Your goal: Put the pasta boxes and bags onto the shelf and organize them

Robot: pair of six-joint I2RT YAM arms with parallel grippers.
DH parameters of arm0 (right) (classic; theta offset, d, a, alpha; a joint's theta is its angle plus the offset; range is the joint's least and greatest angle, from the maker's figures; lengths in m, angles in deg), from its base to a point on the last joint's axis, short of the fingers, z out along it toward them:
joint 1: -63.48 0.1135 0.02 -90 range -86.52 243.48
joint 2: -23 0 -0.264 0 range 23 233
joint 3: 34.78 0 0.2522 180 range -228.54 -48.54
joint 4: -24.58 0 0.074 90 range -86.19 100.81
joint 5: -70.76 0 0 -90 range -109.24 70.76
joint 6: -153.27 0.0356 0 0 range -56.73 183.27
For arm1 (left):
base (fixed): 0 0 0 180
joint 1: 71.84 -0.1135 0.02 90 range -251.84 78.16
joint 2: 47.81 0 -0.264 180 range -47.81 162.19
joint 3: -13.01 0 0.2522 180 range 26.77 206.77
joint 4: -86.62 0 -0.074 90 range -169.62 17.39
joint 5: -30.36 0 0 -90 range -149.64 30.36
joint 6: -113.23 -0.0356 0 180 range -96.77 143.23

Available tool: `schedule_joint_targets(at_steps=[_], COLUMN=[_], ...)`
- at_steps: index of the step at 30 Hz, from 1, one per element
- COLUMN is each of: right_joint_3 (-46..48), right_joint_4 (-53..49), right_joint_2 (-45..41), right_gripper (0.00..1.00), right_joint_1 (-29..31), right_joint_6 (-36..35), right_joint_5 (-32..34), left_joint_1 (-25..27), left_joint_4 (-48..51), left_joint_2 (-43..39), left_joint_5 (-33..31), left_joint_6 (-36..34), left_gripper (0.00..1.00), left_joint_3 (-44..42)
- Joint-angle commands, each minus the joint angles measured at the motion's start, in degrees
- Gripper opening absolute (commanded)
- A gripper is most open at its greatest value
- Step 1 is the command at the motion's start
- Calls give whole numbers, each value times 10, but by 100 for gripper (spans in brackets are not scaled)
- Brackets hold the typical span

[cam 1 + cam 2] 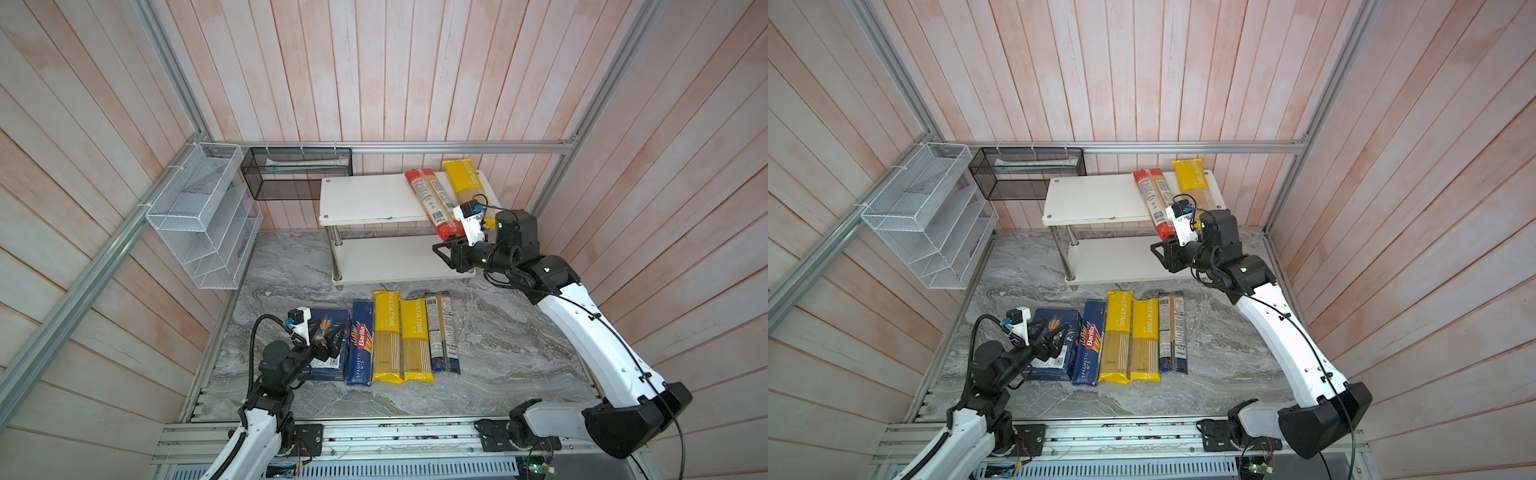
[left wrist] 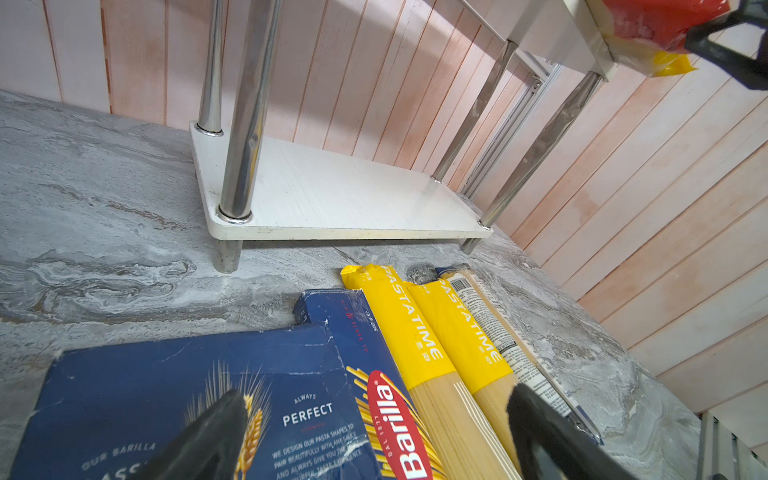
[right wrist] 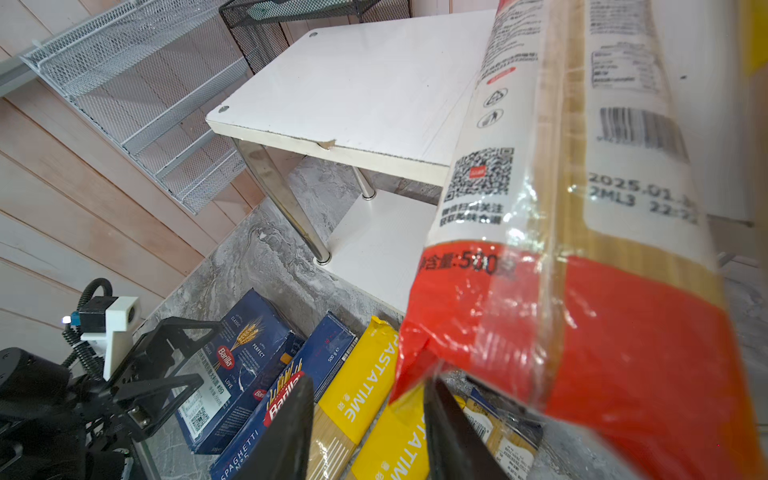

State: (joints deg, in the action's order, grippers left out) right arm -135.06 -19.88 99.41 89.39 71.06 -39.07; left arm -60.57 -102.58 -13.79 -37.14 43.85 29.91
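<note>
Pasta bag (image 1: 432,199), red, runs front-to-back on shelf (image 1: 365,195), overhanging; right gripper (image 1: 441,254) below parted, seemingly empty.

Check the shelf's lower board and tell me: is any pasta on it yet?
No, the lower board carries nothing in the left wrist view.

A robot test booth, made up like a pantry. Two robot arms (image 1: 582,328) are bolted to a metal rail (image 1: 415,440) by the grey desk (image 1: 498,353). Wood walls (image 1: 374,75) sit in a metal frame (image 1: 457,147). A shelf (image 1: 365,199) and pasta packs (image 1: 386,332) are there.
</note>
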Motion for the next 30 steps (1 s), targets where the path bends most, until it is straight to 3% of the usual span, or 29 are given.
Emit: schedule_joint_targets(at_steps=[1,9,19,26,30], right_joint_3=[-35,-75,-121,-152,-118], right_joint_4=[15,33,67,24,59], right_joint_2=[13,68,118,109,73], right_gripper=[44,44,44,44,44], right_joint_1=[2,9,22,72,90], right_joint_6=[-14,-16,-6,-33,-15], right_joint_5=[-10,-52,-35,-16,-19], left_joint_1=[0,1,0,1,1], left_joint_4=[-12,-11,-9,-9,-8], left_joint_2=[-1,-2,-5,-3,-3], left_joint_5=[10,7,5,4,5], left_joint_6=[-1,0,0,0,-1], left_gripper=[100,100,100,100,100], left_joint_3=[-7,-6,-7,-7,-7])
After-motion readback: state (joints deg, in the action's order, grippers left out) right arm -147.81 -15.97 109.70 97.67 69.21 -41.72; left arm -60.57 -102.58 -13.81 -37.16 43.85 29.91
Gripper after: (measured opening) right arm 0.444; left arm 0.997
